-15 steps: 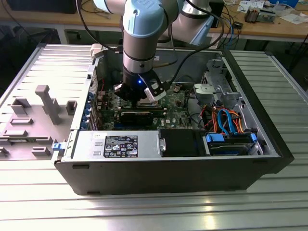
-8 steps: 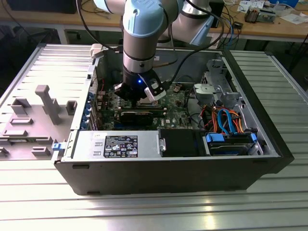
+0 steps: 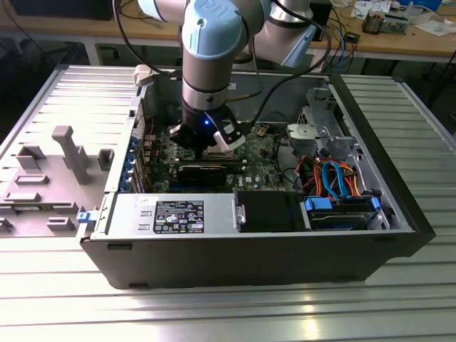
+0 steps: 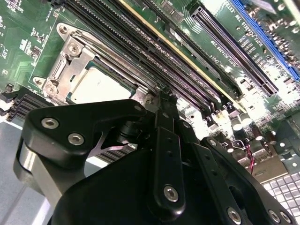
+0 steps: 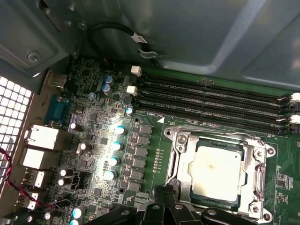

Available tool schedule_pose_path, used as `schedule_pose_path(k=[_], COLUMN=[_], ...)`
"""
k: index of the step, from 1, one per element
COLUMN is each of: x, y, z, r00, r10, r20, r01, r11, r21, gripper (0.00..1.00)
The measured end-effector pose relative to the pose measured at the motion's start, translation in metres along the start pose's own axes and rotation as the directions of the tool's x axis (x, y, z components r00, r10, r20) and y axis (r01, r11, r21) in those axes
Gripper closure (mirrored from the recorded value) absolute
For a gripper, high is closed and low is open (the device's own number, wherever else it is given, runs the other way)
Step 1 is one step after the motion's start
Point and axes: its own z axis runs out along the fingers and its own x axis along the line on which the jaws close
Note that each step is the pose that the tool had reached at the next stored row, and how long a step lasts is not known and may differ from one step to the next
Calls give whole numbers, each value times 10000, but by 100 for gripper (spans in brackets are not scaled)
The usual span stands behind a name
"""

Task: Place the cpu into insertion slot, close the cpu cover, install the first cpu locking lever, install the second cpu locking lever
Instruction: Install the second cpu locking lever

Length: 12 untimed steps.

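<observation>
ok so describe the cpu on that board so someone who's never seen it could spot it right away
Start at the green circuit board inside the open grey computer case and find the row of long narrow black memory slots. Right beside them sits a silvery metal frame plate, with the flat square silver-grey cpu showing through its window. Unlike its long, dark neighbours, it is square, pale and smooth-topped.

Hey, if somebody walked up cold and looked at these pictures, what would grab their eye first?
Probably the pale blue and grey robot arm reaching down into the open computer case, its tool low over the green motherboard. Next, in both wrist views, the cpu with its dull silver top sitting in the insertion slot, with the silvery cpu cover framing it, beside the long black memory slots.
</observation>
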Motion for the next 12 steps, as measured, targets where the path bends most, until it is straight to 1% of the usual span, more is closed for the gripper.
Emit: schedule_pose_path(k=[3,6,7,9,10,12], x=[-1,0,0,-2,-4,2], y=[0,-2,-4,-10,-12,-19], z=[7,15,22,58,68,70], r00=[10000,10000,10000,10000,10000,10000], r10=[-5,-6,-6,-8,-6,-9], r20=[9,10,8,13,4,10], r01=[5,6,6,8,6,9], r11=[10000,10000,10000,10000,10000,9999], r21=[-43,-57,-61,-88,-74,-106], gripper=[89,89,89,89,89,89])
